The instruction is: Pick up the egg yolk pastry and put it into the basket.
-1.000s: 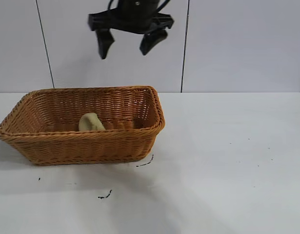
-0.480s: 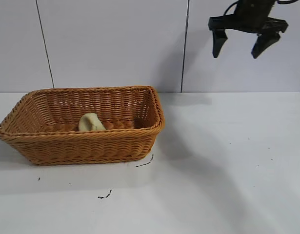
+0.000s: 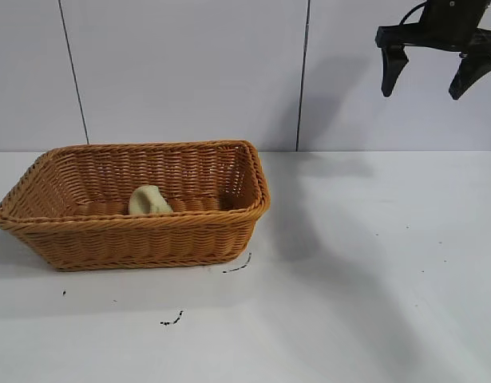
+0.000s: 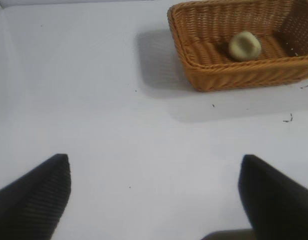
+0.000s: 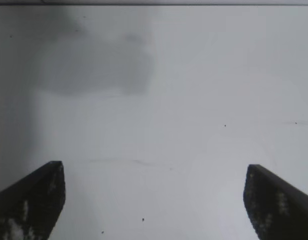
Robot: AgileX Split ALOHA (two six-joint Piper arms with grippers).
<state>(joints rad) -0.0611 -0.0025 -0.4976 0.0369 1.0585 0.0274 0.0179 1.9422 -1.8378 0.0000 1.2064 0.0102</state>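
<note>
The egg yolk pastry (image 3: 149, 199), a small pale yellow lump, lies inside the orange-brown wicker basket (image 3: 141, 239) at the table's left. Both also show in the left wrist view: the pastry (image 4: 245, 46) in the basket (image 4: 244, 77), far from my left gripper (image 4: 155, 165), which is open and empty over bare table. My right gripper (image 3: 425, 89) hangs high at the upper right, well away from the basket, open and empty. In the right wrist view, the right gripper (image 5: 154, 167) has only white table between its fingers. The left arm is out of the exterior view.
The white table (image 3: 373, 263) carries a few small dark specks (image 3: 172, 321) in front of the basket. A white panelled wall (image 3: 189, 72) stands behind.
My right gripper has swung from above the basket to the far upper right, staying open and empty. The pastry and basket have not moved.
</note>
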